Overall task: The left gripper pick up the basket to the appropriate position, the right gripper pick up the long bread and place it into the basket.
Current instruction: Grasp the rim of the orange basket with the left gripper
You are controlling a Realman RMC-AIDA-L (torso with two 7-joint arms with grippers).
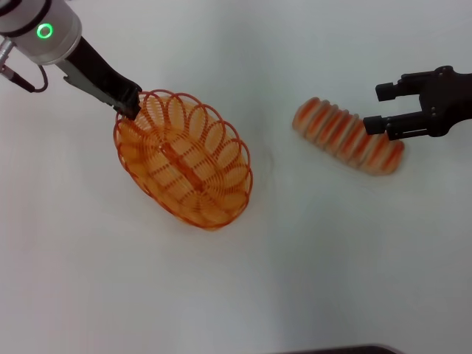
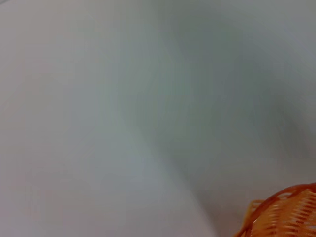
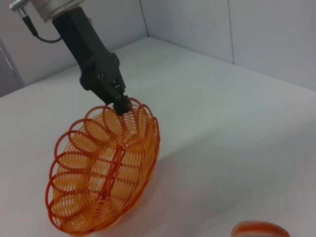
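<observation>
A white worktop (image 1: 310, 280) seen from above. The left claw (image 1: 130, 107) comes in from about ten o'clock and is pinched closed on the far rim of the basket (image 1: 184, 166), an oval of orange wire. The right wrist view shows the basket tilted, hanging from that grip with its lower edge at or near the surface. At about two o'clock the long bread (image 1: 349, 135) lies on the worktop, well apart from the basket. The right claw (image 1: 376, 109) hovers at the bread's right end, fingers spread and holding nothing.

The basket step seems underway — the bread is not yet gripped. Next, the basket likely needs setting flat, then the right claw closing across the loaf.
</observation>
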